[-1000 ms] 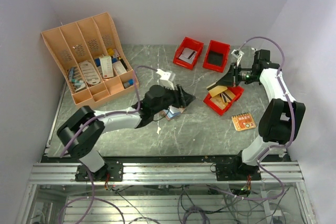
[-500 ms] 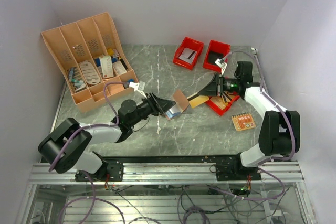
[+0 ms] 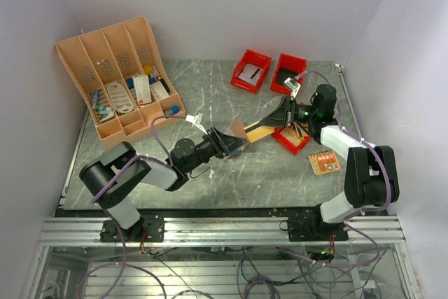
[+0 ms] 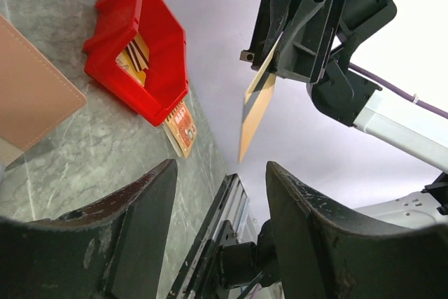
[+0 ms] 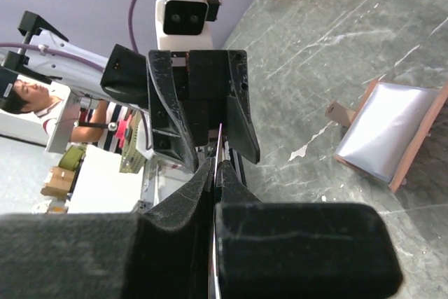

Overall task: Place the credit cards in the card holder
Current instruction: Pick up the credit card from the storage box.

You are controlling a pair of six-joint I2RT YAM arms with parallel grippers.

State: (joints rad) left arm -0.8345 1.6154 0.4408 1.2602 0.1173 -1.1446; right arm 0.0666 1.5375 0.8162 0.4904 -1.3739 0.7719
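Fingers (image 5: 183,197) of the right hand (image 3: 276,122) are pressed together on a thin tan credit card (image 4: 257,107). The card is held clear of the tabletop (image 3: 210,96) and sticks out leftward and a little nearer, its free end slanting down. From the right wrist camera it shows only as a pale edge in the slit between the dark pads.

Across a short gap to the left, the left hand (image 3: 225,148) faces it well above the tabletop. Its jaws are apart with nothing between them, and the raised card shows through the gap in the left wrist view.

The card holder (image 3: 239,132) is at the middle of the tabletop, well below the left hand's tip and outside its jaws. It is folded open, with one tan flap tilted up and a silvery inner face showing. The hand does not touch it.

Under and just right of the right hand is a red bin (image 3: 297,138) with yellow and dark flat pieces in it. Close to its near right corner an orange spiral notebook lies flat.

Further back are two more red bins. The left one (image 3: 252,70) holds something pale, and the right one (image 3: 288,75) looks dark inside.

At the far left a large orange-tan organiser rack (image 3: 119,78) leans back, with small items in its slots.
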